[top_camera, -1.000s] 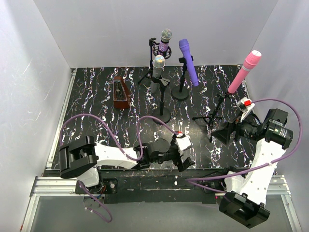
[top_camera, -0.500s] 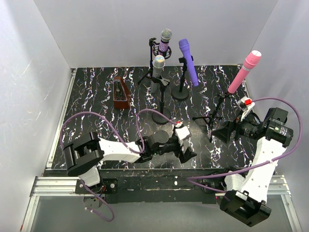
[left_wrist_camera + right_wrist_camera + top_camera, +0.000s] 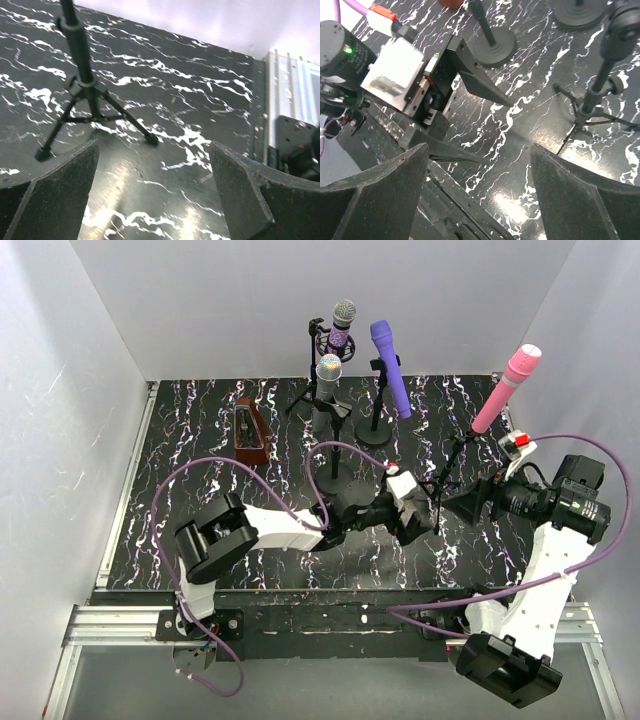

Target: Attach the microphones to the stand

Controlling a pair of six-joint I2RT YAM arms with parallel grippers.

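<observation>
All the microphones sit up on stands: the glittery purple one (image 3: 343,324), the silver-grey one (image 3: 327,379), the violet one (image 3: 390,367) and the pink one (image 3: 505,388). The pink one is on a tripod stand (image 3: 441,483), whose legs also show in the left wrist view (image 3: 84,89) and in the right wrist view (image 3: 592,100). My left gripper (image 3: 424,517) is low beside that tripod's feet; it is open (image 3: 152,192) with only the table between its fingers. My right gripper (image 3: 466,506) faces it from the right, open and empty (image 3: 477,197).
A dark red wedge-shaped box (image 3: 250,432) stands at the back left. Round stand bases (image 3: 335,479) (image 3: 375,431) and a rear tripod (image 3: 305,392) crowd the middle back. White walls enclose the black marbled table (image 3: 200,460). The left gripper's body (image 3: 400,75) fills the right wrist view's upper left.
My left arm has stretched rightward and away from the near edge, bringing its gripper to the pink microphone's tripod. My right gripper has shifted slightly toward the back.
</observation>
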